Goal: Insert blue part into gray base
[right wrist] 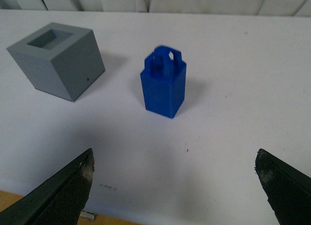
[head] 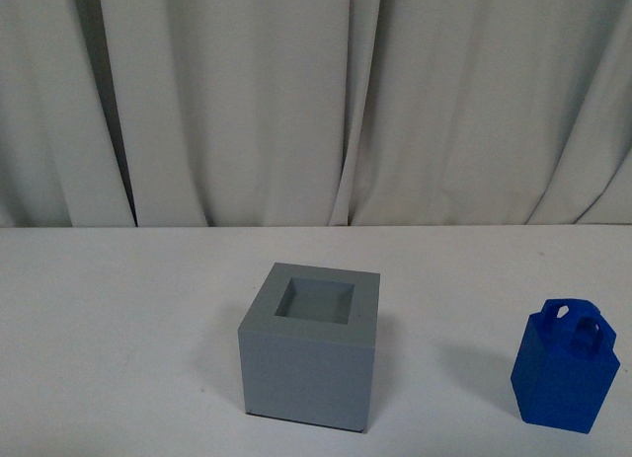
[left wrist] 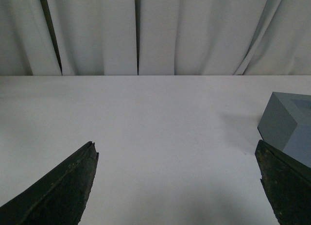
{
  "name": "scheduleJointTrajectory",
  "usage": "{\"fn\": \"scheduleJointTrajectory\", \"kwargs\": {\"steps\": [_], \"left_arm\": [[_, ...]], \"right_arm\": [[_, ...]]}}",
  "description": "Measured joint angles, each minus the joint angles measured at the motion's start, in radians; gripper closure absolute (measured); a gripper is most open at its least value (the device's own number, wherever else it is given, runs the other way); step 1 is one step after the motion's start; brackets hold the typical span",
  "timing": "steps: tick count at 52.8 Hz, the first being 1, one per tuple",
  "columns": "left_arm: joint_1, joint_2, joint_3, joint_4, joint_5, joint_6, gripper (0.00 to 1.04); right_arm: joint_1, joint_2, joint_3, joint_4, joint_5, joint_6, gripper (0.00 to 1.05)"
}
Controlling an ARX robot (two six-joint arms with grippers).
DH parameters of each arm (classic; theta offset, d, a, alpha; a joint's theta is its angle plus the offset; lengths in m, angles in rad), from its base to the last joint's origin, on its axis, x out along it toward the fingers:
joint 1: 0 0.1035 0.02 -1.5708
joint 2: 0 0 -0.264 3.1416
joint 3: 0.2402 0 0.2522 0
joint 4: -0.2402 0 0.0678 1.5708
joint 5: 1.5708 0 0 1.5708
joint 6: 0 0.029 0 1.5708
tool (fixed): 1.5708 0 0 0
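Nearest, the right gripper (right wrist: 175, 154) hung over the white tabletop (right wrist: 243, 64) with its two dark jaws spread wide and nothing between them. Ahead of that gap, close to its centre line, stood the bright blue plastic prism (right wrist: 164, 89) with bevelled top edges and an arched loop handle. It was upright on the table, long axis vertical and loop uppermost, and clear of both jaws.

Beyond it, toward the robot's left, sat the matte gray cube-like block (right wrist: 58, 60). Its square recess faced up and was empty, and it stood well apart from the blue part.

The left gripper (left wrist: 176, 146) also had its jaws wide apart and empty. Only bare table lay ahead of its gap, and a corner of the gray block showed just past one jaw tip. Farthest back hung pale pleated curtains (head: 247, 102).

By this layout the right arm looked the nearer to the blue part. Its likely move was a descent with the jaws straddling that vertical axis, to close on the prism's sides or its loop.
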Motion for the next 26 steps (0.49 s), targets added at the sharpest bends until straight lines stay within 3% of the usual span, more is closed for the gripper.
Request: {"fn": "scheduleJointTrajectory", "kwargs": {"steps": [14, 26], "left_arm": [[0.0, 0.0, 0.0, 0.0, 0.0, 0.0, 0.06], [0.0, 0.0, 0.0, 0.0, 0.0, 0.0, 0.06]], "right_arm": [[0.081, 0.375, 0.264, 0.051, 0.016, -0.204, 0.07], [0.224, 0.729, 0.543, -0.11, 0.088, -0.472, 0.07]]}}
